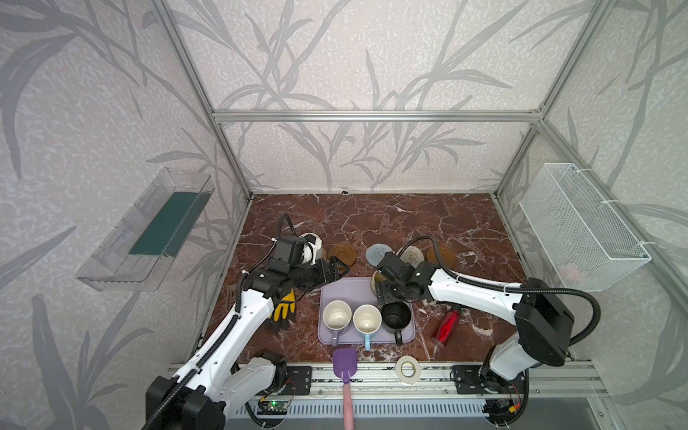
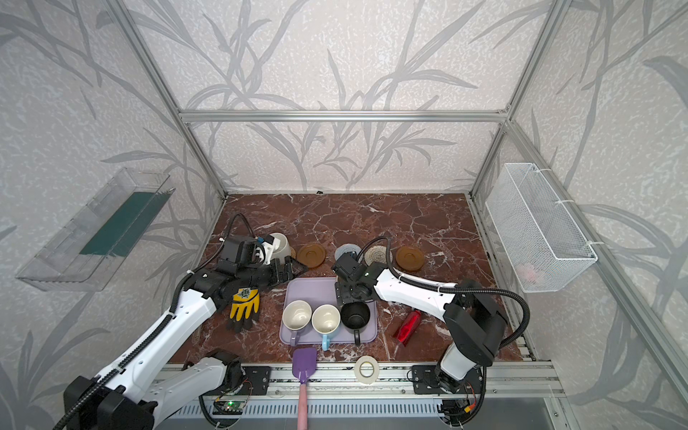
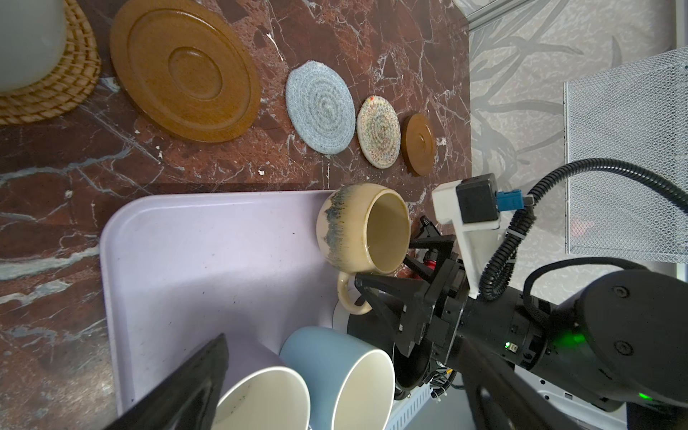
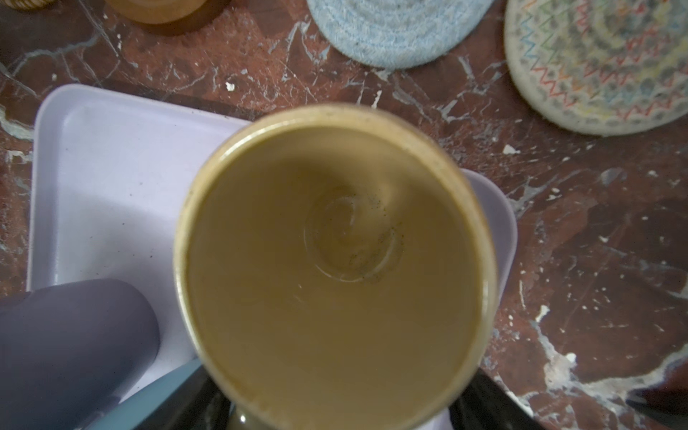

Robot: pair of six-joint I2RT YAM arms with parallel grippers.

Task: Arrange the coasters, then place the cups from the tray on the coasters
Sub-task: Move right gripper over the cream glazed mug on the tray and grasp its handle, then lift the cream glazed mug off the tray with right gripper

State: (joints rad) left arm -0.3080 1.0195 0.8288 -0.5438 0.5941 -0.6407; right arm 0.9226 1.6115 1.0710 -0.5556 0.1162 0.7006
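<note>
- The right gripper point(image 3: 385, 262) points down over the tray's far right corner. Its jaws stand well apart, one on each side of the cream-yellow cup point(image 3: 346, 227) near its handle. Whether they touch the cup I cannot tell.
- That cup stands upright, mouth up, on the tray point(image 1: 346, 290) directly under this gripper. Its handle points to the near side, toward the black cup point(image 1: 396, 316).
- The left gripper point(image 1: 340, 271) is spread fully wide and holds nothing. It hangs just by the tray's far left corner, pointing across toward the right gripper.
- Just nearer than both grippers, three cups stand in one row on the tray. From left to right they are the lilac cup point(image 1: 337, 315), the light blue cup point(image 1: 367, 319) and the black cup. All are upright, and each handle points to the near edge.
- The tray's long axis runs left to right, from beside the left gripper to under the right one.
- Beyond the grippers, five coasters lie flat on the bench point(image 1: 372, 216) in a left-to-right row:
  - an orange rattan coaster point(image 3: 74, 85)
  - an amber-brown coaster point(image 3: 186, 70) just past the left gripper
  - a grey-blue coaster point(image 3: 320, 108) and a beige coaster point(image 3: 378, 130) just past the right gripper
  - a second amber-brown coaster point(image 3: 420, 143)
- The white cup point(image 2: 281, 247) stands upright on the rattan coaster, beyond the left gripper and to its left.
- Count: five cups, four on the tray and one on a coaster; five coasters, four of them bare; one tray.
</note>
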